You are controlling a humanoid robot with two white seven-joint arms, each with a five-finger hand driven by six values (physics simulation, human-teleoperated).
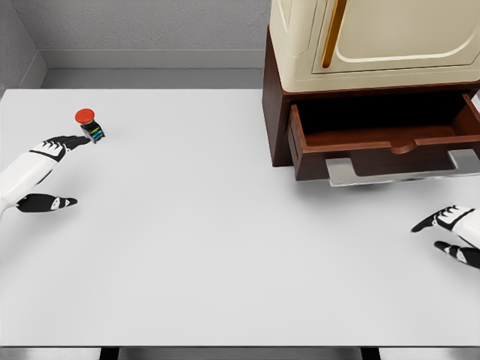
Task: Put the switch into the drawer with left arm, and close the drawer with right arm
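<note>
The switch (89,124), a small black block with a red round button on top, stands on the white table (210,247) at the far left. My left hand (60,171) lies just below and left of it, fingers spread, one fingertip (81,139) nearly touching the switch's base. The brown drawer (382,142) at the upper right is pulled open, its dark inside showing nothing, with a silver handle (405,171) along its front. My right hand (448,236) rests on the table at the right edge, below the drawer, fingers relaxed and holding nothing.
A cream cabinet (375,37) with an orange-trimmed door sits on top of the brown drawer unit. A grey wall runs behind the table. The table's front edge lies near the bottom of the view.
</note>
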